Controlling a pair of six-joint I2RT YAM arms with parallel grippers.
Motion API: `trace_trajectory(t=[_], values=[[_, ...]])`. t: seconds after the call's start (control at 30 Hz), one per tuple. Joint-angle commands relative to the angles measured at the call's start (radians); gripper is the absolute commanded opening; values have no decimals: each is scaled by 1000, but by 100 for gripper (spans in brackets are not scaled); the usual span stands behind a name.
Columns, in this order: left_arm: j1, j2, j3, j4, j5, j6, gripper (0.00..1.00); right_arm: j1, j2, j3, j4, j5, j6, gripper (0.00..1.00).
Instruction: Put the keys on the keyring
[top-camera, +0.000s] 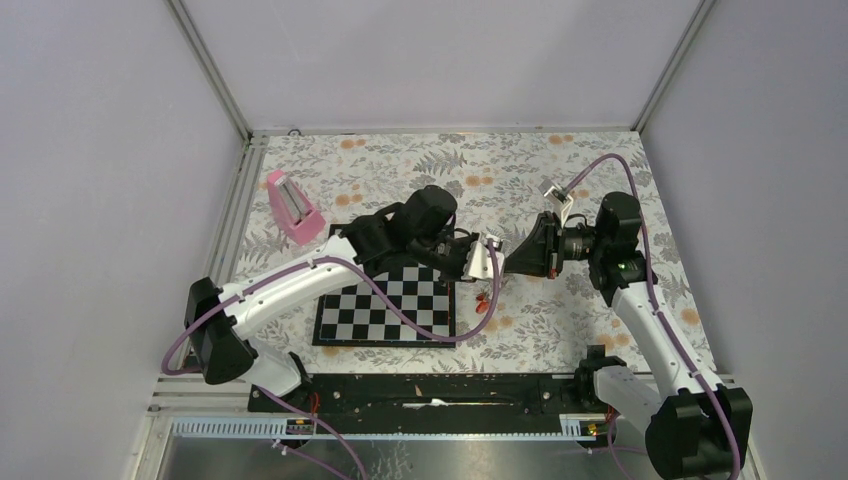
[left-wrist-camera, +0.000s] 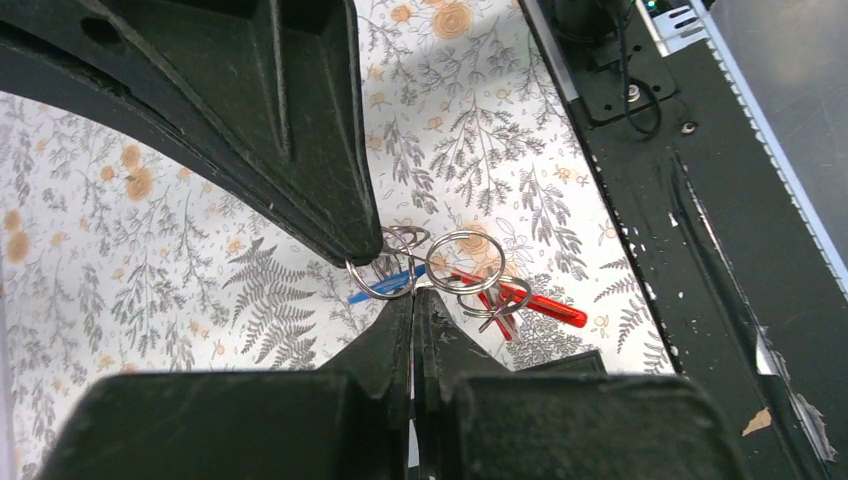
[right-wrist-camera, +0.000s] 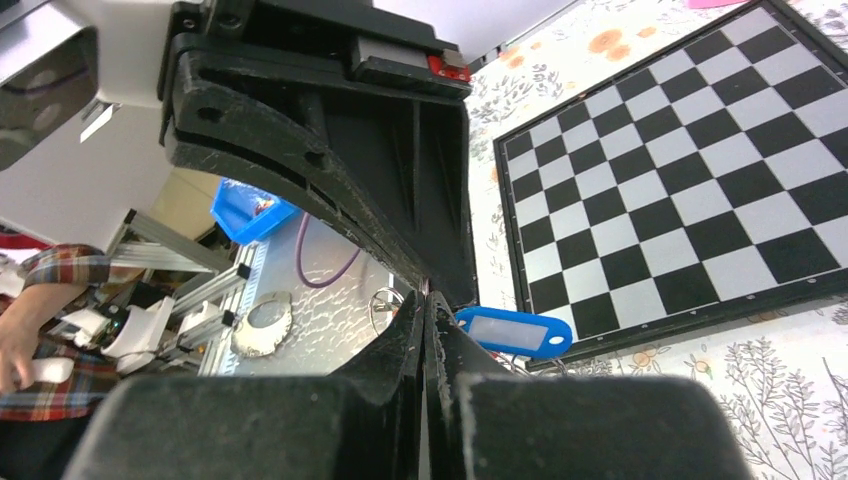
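Where my arms met just beyond the right edge of the chessboard (top-camera: 385, 310), my left gripper (left-wrist-camera: 413, 297) and right gripper (right-wrist-camera: 425, 298) had their jaws pressed together, each nipping the keyring (left-wrist-camera: 465, 262) at its tangle of wire rings over the worktop (top-camera: 400, 160). The blue-tagged key (right-wrist-camera: 513, 332) and the red-tagged key (left-wrist-camera: 535, 305) hung at those rings beside my jaws. Farther back, well apart on my left, stood the pink block (top-camera: 292, 207).
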Motion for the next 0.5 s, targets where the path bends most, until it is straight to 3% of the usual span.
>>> trace_trajectory(t=[0.0, 0.47], values=[[-24, -42, -7, 61, -35, -31, 0, -14, 4, 68, -139, 76, -146, 0], [-84, -28, -11, 112, -222, -94, 0, -31, 10, 83, -225, 166, -214, 0]])
